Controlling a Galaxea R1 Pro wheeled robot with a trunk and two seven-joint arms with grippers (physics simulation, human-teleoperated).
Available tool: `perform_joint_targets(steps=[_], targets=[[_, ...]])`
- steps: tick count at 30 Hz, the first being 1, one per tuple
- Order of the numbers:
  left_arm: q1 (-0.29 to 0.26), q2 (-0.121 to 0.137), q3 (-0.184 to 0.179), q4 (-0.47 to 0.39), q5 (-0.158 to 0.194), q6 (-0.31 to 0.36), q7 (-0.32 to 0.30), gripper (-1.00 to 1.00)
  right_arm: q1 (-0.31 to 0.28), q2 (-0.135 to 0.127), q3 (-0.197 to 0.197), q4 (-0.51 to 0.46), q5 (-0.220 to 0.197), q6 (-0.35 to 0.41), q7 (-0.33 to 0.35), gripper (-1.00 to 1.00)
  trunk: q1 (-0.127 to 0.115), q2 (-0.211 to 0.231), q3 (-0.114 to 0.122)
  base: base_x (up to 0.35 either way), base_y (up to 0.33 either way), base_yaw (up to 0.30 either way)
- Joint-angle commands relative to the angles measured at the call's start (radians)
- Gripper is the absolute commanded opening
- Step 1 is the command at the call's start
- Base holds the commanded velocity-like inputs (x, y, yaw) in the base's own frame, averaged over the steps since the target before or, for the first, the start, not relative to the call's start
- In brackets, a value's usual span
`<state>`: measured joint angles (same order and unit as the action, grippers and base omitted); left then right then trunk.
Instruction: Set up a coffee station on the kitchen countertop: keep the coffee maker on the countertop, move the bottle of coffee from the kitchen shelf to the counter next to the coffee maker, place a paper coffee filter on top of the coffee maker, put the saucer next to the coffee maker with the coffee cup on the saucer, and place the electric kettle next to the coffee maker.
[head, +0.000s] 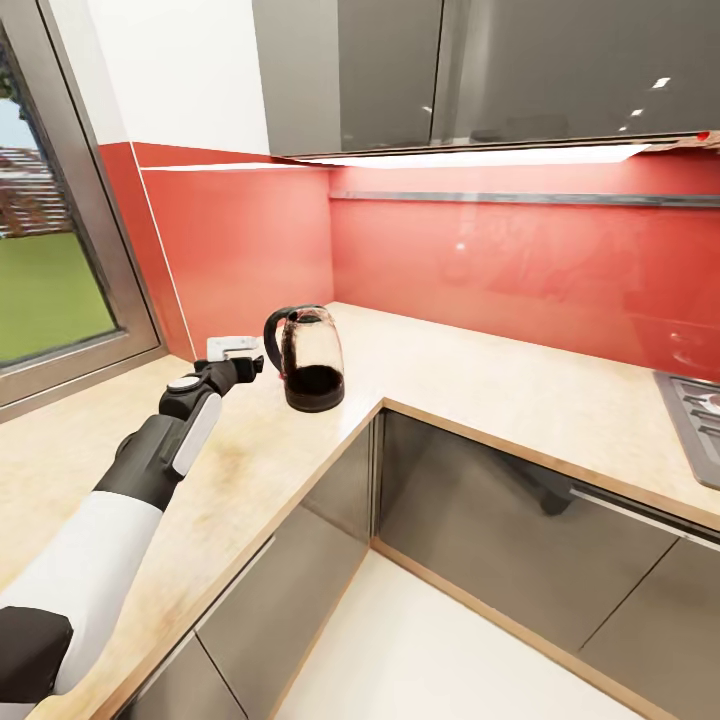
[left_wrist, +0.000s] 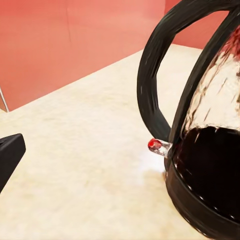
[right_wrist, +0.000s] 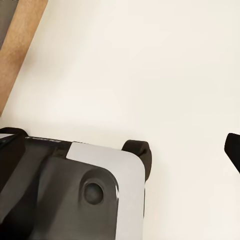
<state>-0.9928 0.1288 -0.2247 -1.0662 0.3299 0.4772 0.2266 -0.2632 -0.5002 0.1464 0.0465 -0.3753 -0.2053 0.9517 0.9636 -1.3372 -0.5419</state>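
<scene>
Only part of the left gripper (head: 252, 366) can be made out: in the head view its dark fingers point at the handle of the electric kettle (head: 308, 360), just short of it, and the gap between them is too small to read. From the left wrist camera a single black fingertip (left_wrist: 9, 156) pokes in at the frame edge, well apart from the kettle's handle, so whether that gripper is spread or closed I cannot tell. The kettle stands upright on the kitchen countertop (head: 480, 385), near the inner corner where the two runs of counter meet, its handle turned toward the arm and its small red switch (left_wrist: 154, 144) at the foot of the handle. Its top and far side are cut off in the wrist picture.

Behind it is a red wall. A stove (head: 695, 412) is clipped by the right edge of the head view. The right wrist camera looks down at the pale floor (right_wrist: 150, 75) and the robot's grey base (right_wrist: 75, 190); one dark finger tip (right_wrist: 233, 150) shows at the edge, and the right gripper's state cannot be told.
</scene>
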Motion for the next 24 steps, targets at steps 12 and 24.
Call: perform_joint_targets(steps=[12,24], targets=[[-0.001,0.001,-0.004,-0.002,0.011,0.003,0.01,1.0,-0.002,0.0,0.009,0.004,-0.008,-0.006,0.004,1.0,0.0,-0.001,-0.001,0.0,0.0,0.0],[-0.001,0.0,-0.004,-0.006,0.011,0.003,0.01,1.0,-0.002,0.0,0.009,0.004,-0.008,-0.006,0.004,1.0,0.0,-0.001,-0.001,0.0,0.0,0.0]])
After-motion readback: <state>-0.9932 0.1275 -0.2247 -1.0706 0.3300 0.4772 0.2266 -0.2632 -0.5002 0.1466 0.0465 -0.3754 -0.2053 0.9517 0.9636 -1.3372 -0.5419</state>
